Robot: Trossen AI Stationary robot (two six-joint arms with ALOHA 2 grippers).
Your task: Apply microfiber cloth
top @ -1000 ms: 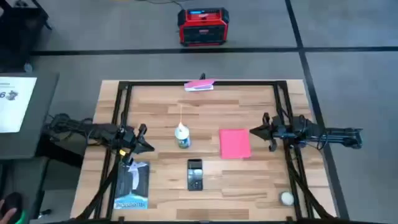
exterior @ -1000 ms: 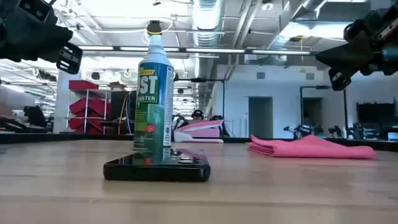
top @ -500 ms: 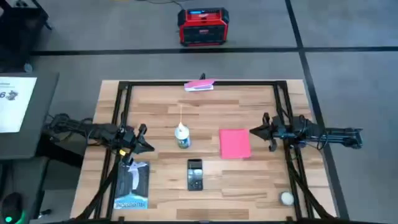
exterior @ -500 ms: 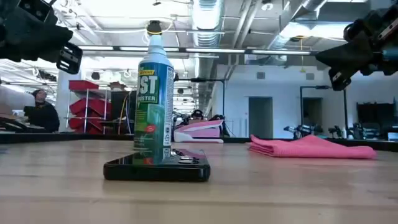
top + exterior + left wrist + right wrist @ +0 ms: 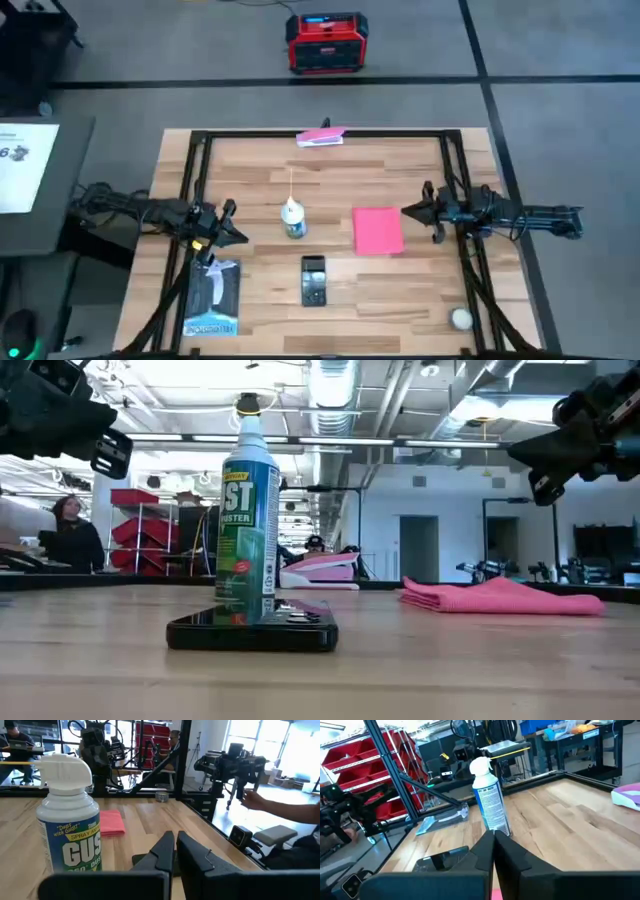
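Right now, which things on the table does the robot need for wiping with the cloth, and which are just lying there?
For the job:
- pink cloth, folded flat
- black phone, probably what gets wiped
- right gripper, shut, beside the cloth

Just lying about:
- spray can
- left gripper, shut, waiting
- pink-and-white item at the far edge
- packet
- small round flat-topped item

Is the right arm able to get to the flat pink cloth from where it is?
Probably yes. The right gripper, shut, hangs just beside the flat pink microfiber cloth, and nothing lies between them. The tall spray can stands on the cloth's other side.
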